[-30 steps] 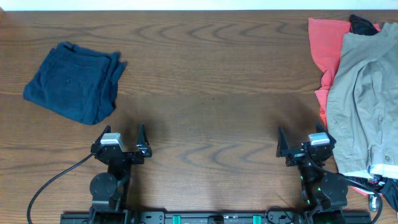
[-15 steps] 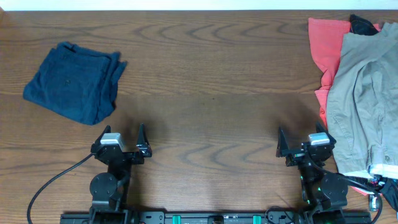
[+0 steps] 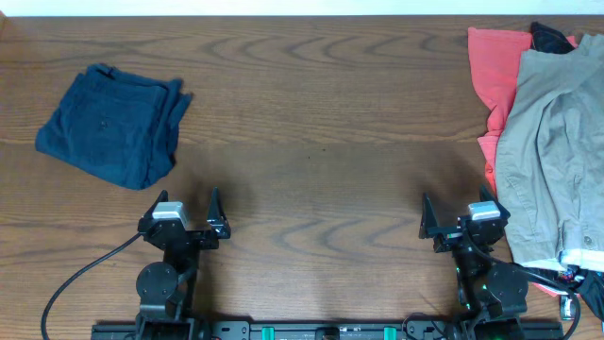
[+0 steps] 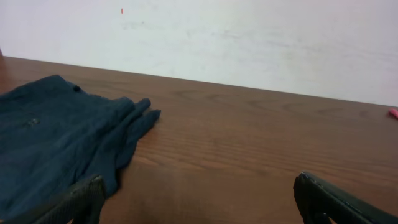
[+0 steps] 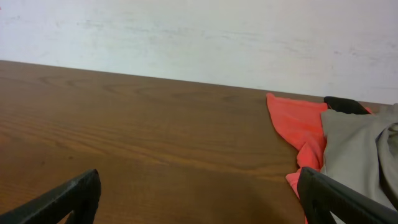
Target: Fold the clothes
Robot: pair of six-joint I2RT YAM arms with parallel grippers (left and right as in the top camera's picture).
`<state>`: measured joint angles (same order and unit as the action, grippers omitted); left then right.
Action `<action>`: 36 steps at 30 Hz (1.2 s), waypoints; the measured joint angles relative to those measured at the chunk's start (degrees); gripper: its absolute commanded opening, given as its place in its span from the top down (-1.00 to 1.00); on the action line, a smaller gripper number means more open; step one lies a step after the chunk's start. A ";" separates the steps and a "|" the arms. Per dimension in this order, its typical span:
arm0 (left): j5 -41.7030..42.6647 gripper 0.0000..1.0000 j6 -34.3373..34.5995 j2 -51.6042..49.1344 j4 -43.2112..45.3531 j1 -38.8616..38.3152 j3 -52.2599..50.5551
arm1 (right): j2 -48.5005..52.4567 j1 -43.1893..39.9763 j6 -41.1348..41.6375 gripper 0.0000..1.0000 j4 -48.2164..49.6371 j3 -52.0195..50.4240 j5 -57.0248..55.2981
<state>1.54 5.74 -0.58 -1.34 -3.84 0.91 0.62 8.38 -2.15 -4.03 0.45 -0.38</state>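
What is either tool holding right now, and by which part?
Nothing is held. The left tool and the right tool are both open and empty, not touching the navy garment or the khaki trousers.

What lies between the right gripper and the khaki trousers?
The edge of the red garment does. The open right gripper sits close beside the khaki trousers, with only the red garment's edge between them. The trousers lie on top of a red garment.

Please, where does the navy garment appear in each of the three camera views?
Overhead: the navy garment lies at upper left.
Left wrist: the navy garment fills the lower left.
Right wrist: not in view.
Shared landmark: the table's far edge below the white wall.
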 measured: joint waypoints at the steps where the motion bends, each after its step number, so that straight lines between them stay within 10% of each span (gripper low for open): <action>1: 0.00 -0.95 -0.02 0.00 0.00 0.00 0.00 | 0.00 0.00 0.00 -0.98 0.00 0.00 0.00; 22: 0.00 -0.95 0.02 -0.02 -0.81 0.00 0.31 | 0.00 0.00 1.60 -0.98 0.00 0.00 0.22; 36: 0.11 -0.96 4.81 -11.58 -19.91 0.00 14.67 | 5.62 0.00 3.06 -0.98 -9.92 6.29 0.17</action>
<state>1.65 10.55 -12.16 -21.26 -3.84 15.57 6.24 8.38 0.91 -13.96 6.74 -0.21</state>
